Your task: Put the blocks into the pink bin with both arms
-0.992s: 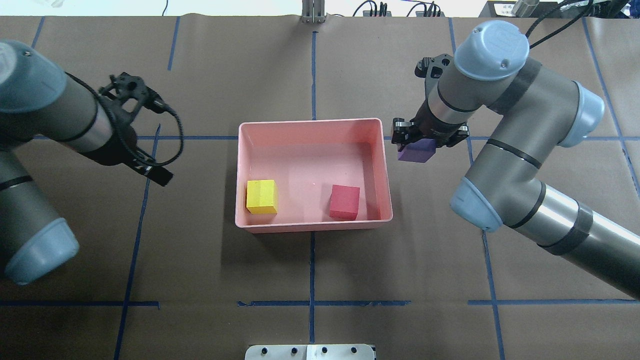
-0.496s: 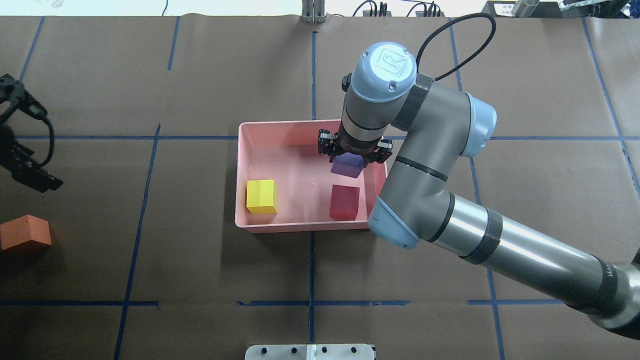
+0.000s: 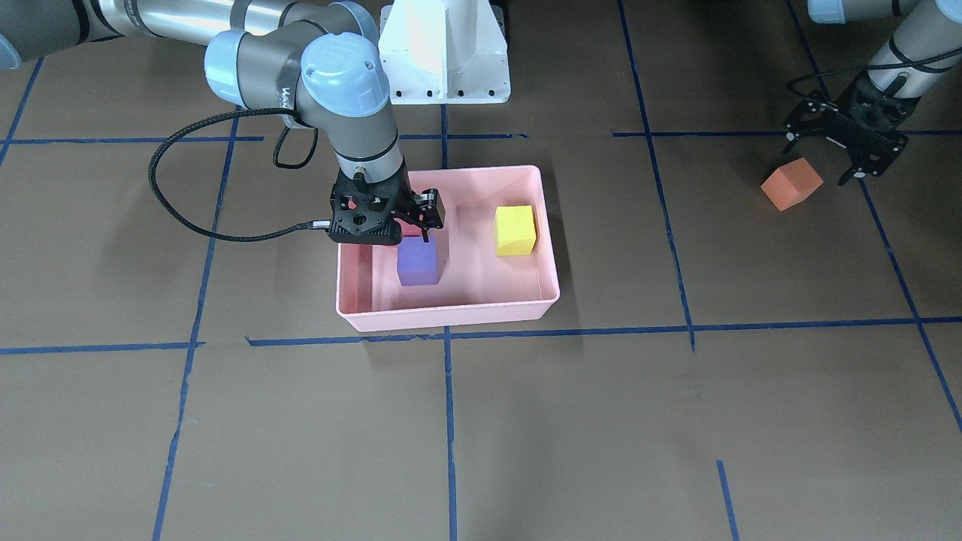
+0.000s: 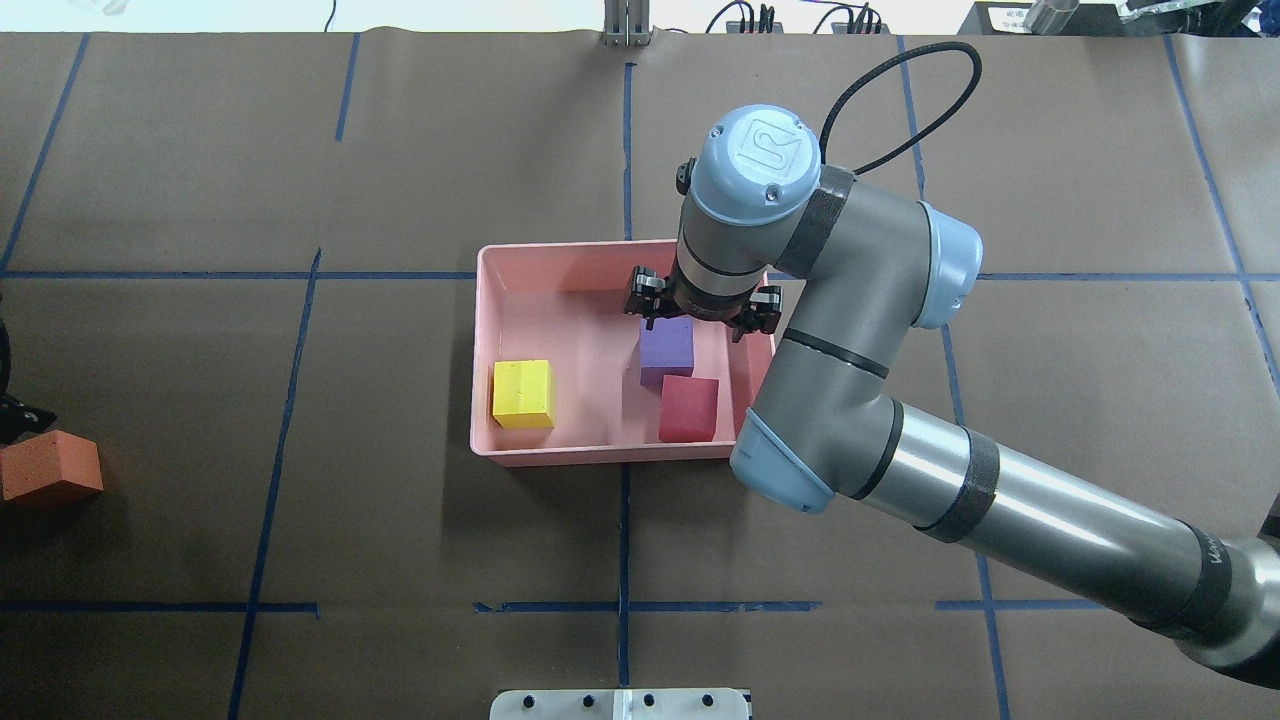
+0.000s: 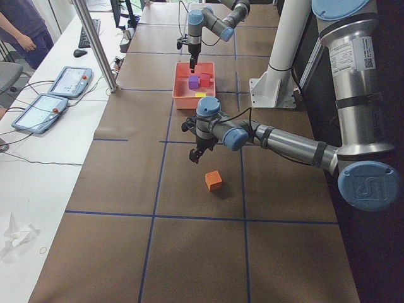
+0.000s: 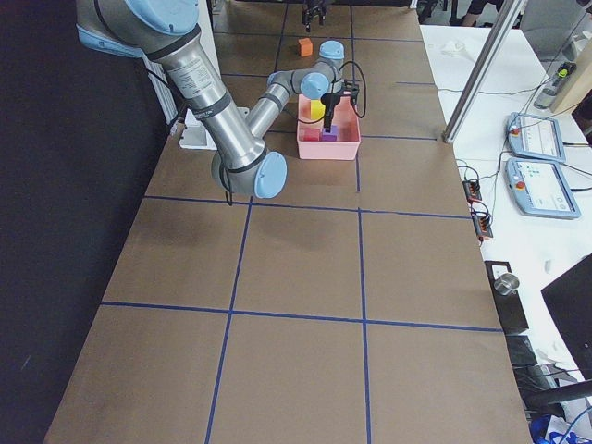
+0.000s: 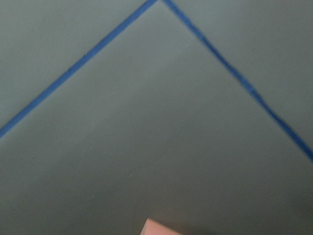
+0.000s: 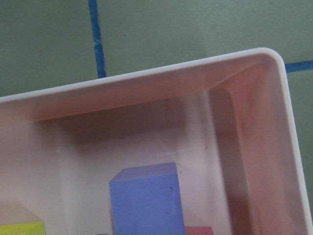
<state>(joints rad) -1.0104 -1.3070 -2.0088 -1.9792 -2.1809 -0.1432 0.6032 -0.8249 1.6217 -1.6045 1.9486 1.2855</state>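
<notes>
While the right gripper (image 4: 697,322) hangs above the bin (image 4: 520,252), its jaws stand spread and grip nothing. The purple block (image 4: 667,350) sits on the bin floor right under it, clear of both fingers. Close against it lies the red block (image 4: 688,408); I cannot tell whether the two touch. The yellow block (image 4: 522,393) rests apart, by the opposite short wall. An embossed UR emblem (image 4: 765,148) shows on the blue cap of the right arm; the lettering further along that arm is too small to read. Off to the robot's left, the orange block (image 3: 791,184) lies tilted on the table (image 4: 400,520). The left gripper (image 3: 827,154) hovers just beside it, fingers splayed and empty.
</notes>
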